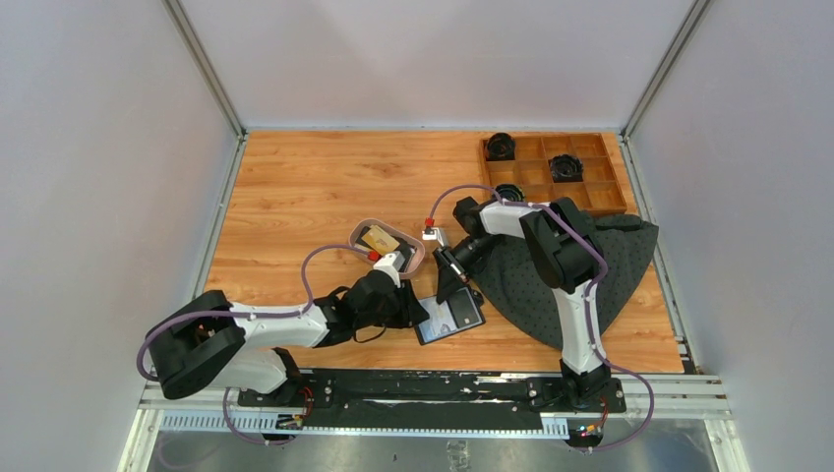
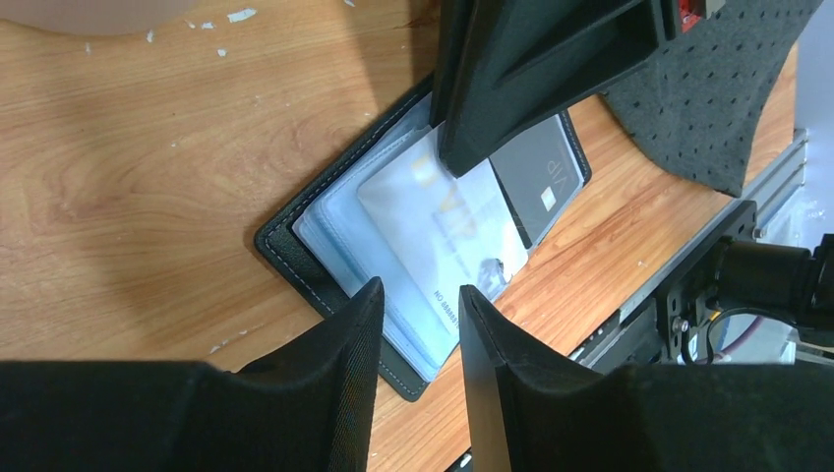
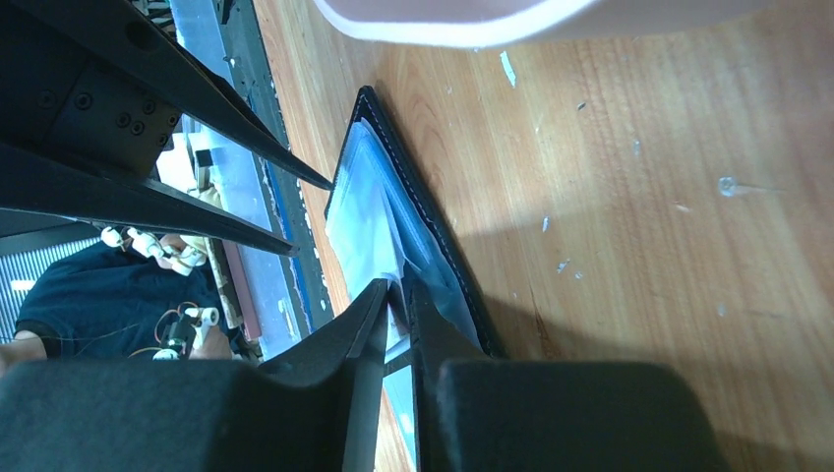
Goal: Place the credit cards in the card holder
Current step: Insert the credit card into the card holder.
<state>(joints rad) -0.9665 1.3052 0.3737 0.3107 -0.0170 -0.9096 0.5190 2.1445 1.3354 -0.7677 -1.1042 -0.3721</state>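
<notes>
Pinching one edge of a white card (image 2: 423, 226), the right pincer (image 3: 398, 292) is all but closed; the card lies across the open card holder (image 2: 295, 246) on the surface (image 2: 128, 167), not visibly seated in a slot. The left pincer (image 2: 420, 295) hangs spread at the holder's near edge, gripping nothing. A black card (image 2: 543, 175) sits on the holder's far leaf; a gold card (image 1: 380, 238) waits in the tray (image 1: 366, 228) beyond it. Pushing the white card could slide the unbraced holder or buckle the card against a sleeve lip
</notes>
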